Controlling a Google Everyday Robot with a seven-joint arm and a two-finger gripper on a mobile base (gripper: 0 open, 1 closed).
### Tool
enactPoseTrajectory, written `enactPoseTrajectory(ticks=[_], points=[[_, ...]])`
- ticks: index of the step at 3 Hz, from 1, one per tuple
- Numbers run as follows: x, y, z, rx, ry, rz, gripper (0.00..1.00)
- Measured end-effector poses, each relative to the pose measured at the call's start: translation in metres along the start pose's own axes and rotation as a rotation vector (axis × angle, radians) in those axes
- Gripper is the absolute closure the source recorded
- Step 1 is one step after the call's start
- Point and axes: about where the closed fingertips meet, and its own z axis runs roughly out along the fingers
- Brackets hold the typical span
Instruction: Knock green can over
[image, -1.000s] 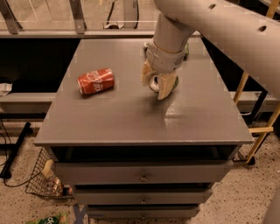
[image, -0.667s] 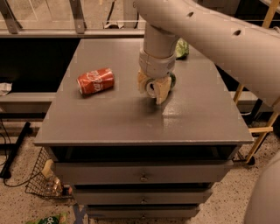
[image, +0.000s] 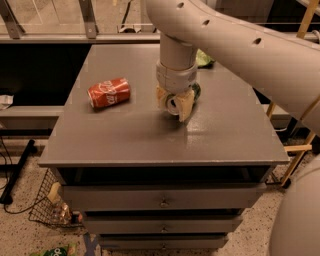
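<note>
one large pale arm (image: 240, 45) sweeps in from the upper right and fills more of the view than it did a second ago; its upper link has swung further left across the back of the scene. the grey counter (image: 130, 135) under it has not moved. three drawers (image: 165, 197) in the counter's front are all shut, so what they hold is hidden. a wire basket (image: 42, 202) sits on the floor at the lower left beside the counter, with a few small things in it that are too dim to name.

the red can (image: 109, 93) lies on its side on the left part of the counter, in the same place as before and well apart from the arm. the hand (image: 175, 104) points down near the middle of the counter, a little nearer the front edge and slightly further left than a second ago. it is slightly open and opening.

the green can (image: 196, 90) shows between the fingers and as a dark green sliver at the hand's right edge, just behind it and seemingly touching it. its markings are covered but its silver top shows, and i cannot tell if it stands upright or tilts. a crumpled green bag (image: 204, 59) peeks out behind the arm at the counter's back.
</note>
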Motion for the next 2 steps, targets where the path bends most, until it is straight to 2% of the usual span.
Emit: enactPoseTrajectory(ticks=[2], points=[[0.0012,-0.0042,0.0027,0.015,0.003,0.000,0.35]])
